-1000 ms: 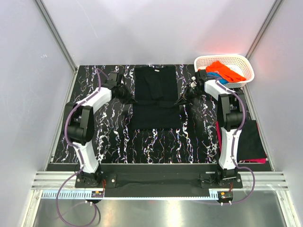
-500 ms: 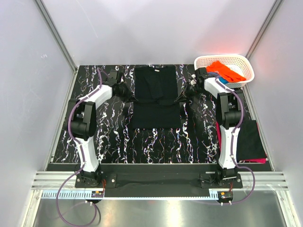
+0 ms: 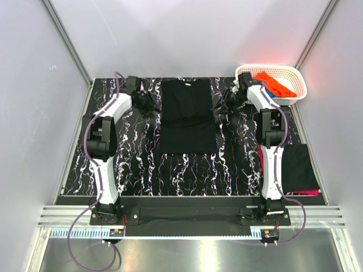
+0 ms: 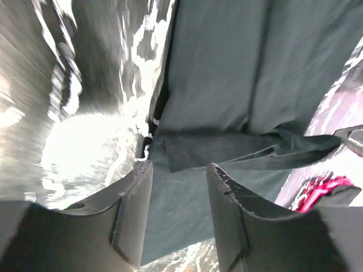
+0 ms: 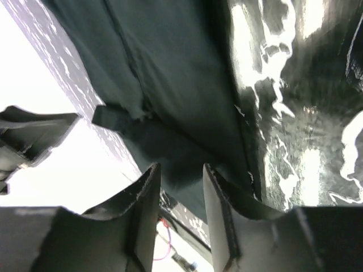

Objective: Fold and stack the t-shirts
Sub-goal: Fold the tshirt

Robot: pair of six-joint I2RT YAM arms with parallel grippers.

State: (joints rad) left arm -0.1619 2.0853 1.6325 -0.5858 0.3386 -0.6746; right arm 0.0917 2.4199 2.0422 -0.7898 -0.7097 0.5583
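A large black t-shirt (image 3: 187,122) lies flat in the middle of the marbled table (image 3: 136,164), collar at the far side, both sleeves folded in onto its body. My left gripper (image 3: 148,105) hovers just off the shirt's left edge, my right gripper (image 3: 220,106) just off its right edge. In the left wrist view the left gripper (image 4: 180,170) stands open, with only the shirt (image 4: 227,68) beyond the gap. The right gripper (image 5: 180,170) is likewise open above the shirt's edge (image 5: 170,68), and nothing is clamped.
A white lattice basket (image 3: 295,71) at the far right corner holds an orange shirt (image 3: 275,84) and some blue cloth. A folded black shirt (image 3: 298,167) lies over a magenta one (image 3: 309,192) at the right edge. Grey walls enclose the table.
Both grippers have opened and let go of the shirt's sides, then drawn outward and toward the far side. The sleeves now rest folded on the shirt.
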